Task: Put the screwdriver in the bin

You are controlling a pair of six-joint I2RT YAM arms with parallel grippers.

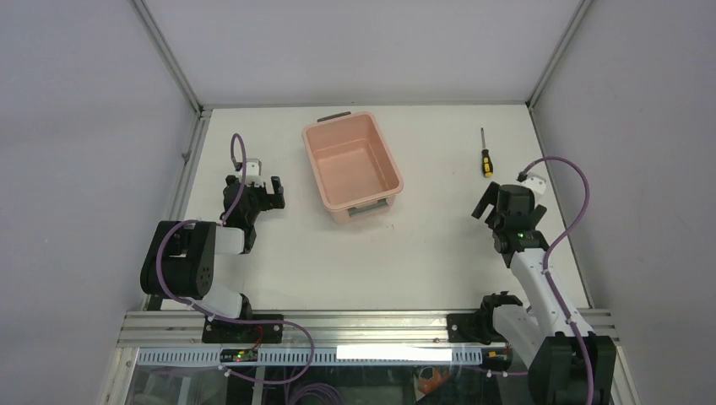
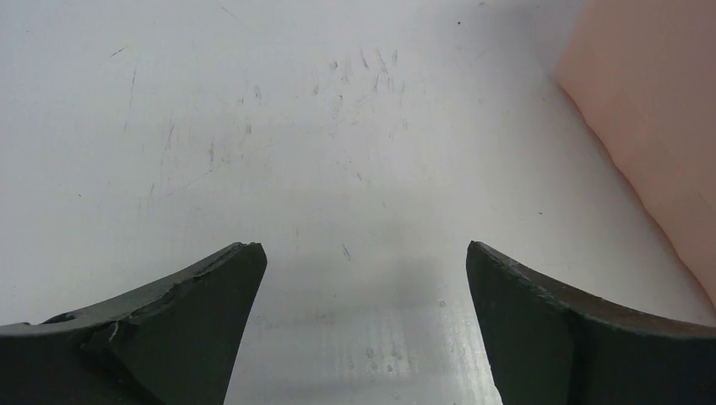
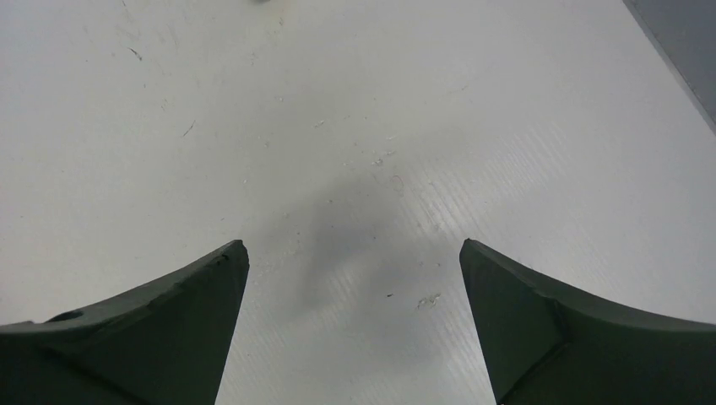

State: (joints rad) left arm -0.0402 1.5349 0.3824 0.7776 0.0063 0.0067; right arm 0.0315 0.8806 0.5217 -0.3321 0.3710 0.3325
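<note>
Starting the reach: I'll push my right gripper (image 3: pixel 353 253), fingers apart, up-frame onto the screwdriver (image 1: pixel 486 157). Left gripper (image 2: pixel 363 253), likewise apart, sits beside the bin (image 1: pixel 353 164).

Two arms of one build. Left arm (image 1: pixel 190 261): rounded black joint housings joined by white links. Right arm (image 1: pixel 540 283): the same scheme, with a long white link and a small green light (image 1: pixel 521 235) on its black wrist housing. A purple cable (image 1: pixel 574 198) loops along each arm to a white block (image 1: pixel 533 178) at the wrist. Left gripper (image 1: pixel 253 187) and right gripper (image 1: pixel 510 202): black in the top view. Fingers (image 2: pixel 194 329), wrist views: matt dark grey-green, curved, tapering to blunt tips; one finger of the left gripper has a chipped, roughened edge.
</note>
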